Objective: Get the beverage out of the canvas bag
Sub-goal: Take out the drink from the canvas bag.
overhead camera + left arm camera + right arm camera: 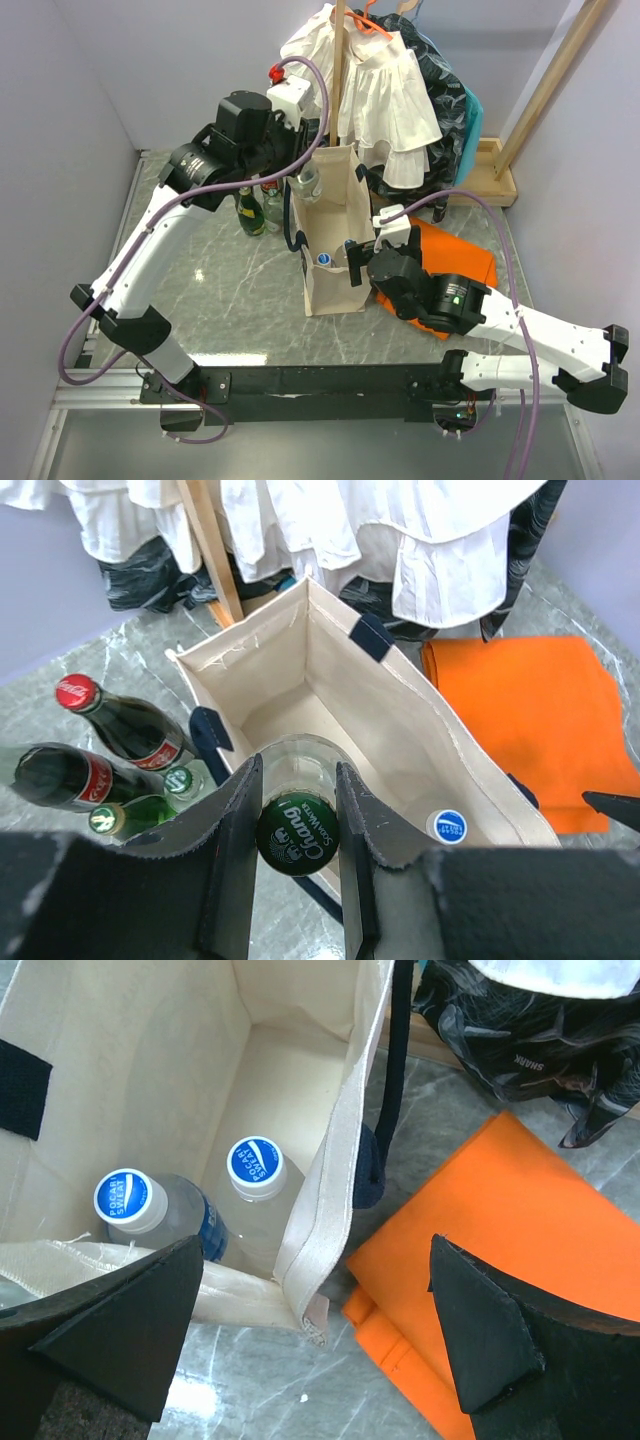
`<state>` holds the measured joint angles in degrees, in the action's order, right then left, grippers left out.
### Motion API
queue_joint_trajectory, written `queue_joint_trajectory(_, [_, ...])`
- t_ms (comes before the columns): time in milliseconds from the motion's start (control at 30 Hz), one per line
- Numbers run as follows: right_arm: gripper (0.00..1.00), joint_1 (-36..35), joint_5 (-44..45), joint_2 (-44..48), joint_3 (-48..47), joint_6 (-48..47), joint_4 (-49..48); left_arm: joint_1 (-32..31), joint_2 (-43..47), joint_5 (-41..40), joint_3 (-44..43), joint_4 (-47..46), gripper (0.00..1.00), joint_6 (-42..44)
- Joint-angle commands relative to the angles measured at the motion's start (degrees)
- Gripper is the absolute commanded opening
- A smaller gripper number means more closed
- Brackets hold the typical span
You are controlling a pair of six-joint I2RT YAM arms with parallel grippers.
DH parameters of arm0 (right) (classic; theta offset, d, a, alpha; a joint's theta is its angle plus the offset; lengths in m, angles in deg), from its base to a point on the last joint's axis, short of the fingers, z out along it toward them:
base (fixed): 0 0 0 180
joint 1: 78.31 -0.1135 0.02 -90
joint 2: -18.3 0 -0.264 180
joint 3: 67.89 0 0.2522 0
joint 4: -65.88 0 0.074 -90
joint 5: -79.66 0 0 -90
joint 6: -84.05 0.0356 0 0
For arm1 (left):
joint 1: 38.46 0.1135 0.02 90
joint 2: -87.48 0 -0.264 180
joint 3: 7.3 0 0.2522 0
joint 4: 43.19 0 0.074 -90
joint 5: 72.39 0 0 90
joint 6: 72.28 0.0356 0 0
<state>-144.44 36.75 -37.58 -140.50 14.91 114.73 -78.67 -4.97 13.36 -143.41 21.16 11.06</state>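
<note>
The cream canvas bag (330, 275) with navy handles stands upright in mid-table, its mouth open. My left gripper (297, 818) is shut on the neck of a clear glass bottle with a green Chang cap (297, 836). That bottle (306, 184) hangs at the bag's far left rim. Two blue-capped Pocari Sweat bottles (255, 1160) (130, 1198) stand inside the bag at its near end. My right gripper (315, 1330) is open, and its fingers straddle the bag's near right corner (330, 1230) without touching it.
Cola and green glass bottles (130, 725) stand on the marble table left of the bag. A folded orange cloth (460, 255) lies to its right, partly under my right arm. White and dark clothes (385, 90) hang on a wooden stand behind.
</note>
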Motion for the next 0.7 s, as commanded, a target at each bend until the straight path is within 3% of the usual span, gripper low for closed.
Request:
queue_joint_trajectory(0, [1.0, -0.32, 0.37, -0.28, -0.92, -0.65, -2.66, -0.31, 5.61, -2.34, -2.46, -9.81, 0.01, 0.94])
queue_joint_trajectory(667, [1.0, -0.41, -0.51, -1.16, -1.18, -0.91, -3.1, -0.22, 12.72, -12.53, 5.88, -7.87, 0.01, 1.65])
